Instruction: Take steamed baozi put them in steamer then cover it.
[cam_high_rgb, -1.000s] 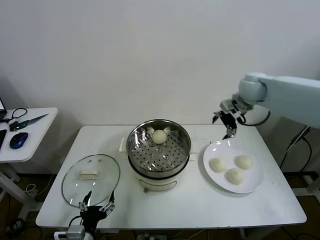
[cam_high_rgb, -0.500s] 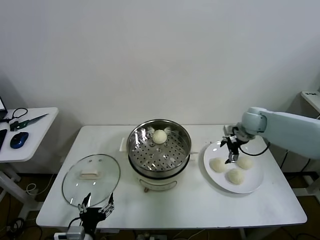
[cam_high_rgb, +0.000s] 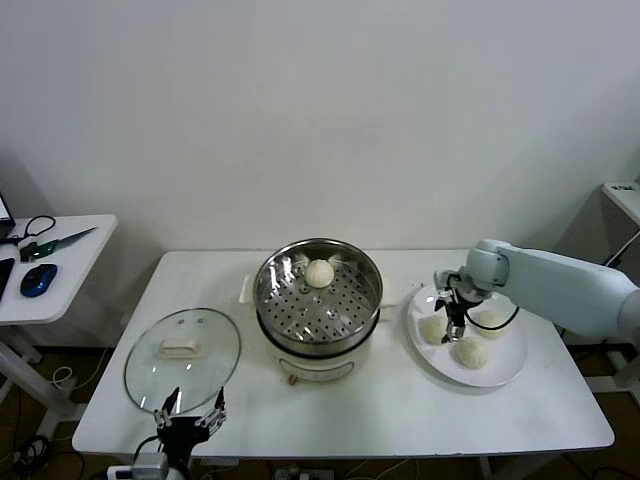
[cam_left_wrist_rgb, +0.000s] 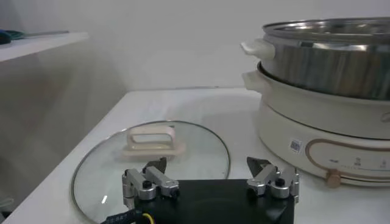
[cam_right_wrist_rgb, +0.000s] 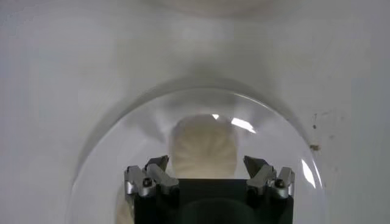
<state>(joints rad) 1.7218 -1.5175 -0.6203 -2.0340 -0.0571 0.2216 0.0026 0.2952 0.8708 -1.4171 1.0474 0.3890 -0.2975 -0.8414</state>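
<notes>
The steamer (cam_high_rgb: 318, 312) stands mid-table with one baozi (cam_high_rgb: 319, 273) at the back of its perforated floor. Three more baozi lie on a white plate (cam_high_rgb: 505, 372): one left (cam_high_rgb: 430, 329), one front (cam_high_rgb: 470, 351), one back right (cam_high_rgb: 491, 320). My right gripper (cam_high_rgb: 447, 326) is down over the left one. In the right wrist view that baozi (cam_right_wrist_rgb: 204, 148) sits between the open fingers (cam_right_wrist_rgb: 155, 167), with a small gap on each side. The glass cover (cam_high_rgb: 182, 358) lies flat on the table at the left. My left gripper (cam_high_rgb: 190, 418) hangs open at the table's front edge, just before the cover (cam_left_wrist_rgb: 152, 161).
The steamer's steel basket (cam_left_wrist_rgb: 329, 55) sits on a cream pot base (cam_left_wrist_rgb: 323, 134) with side handles. A side table (cam_high_rgb: 50, 265) at the far left holds a mouse and cables. Bare tabletop lies in front of the steamer and the plate.
My right gripper came down from above the plate's back edge to the left baozi on the plate, and its fingers now straddle it. The left arm stayed put.
</notes>
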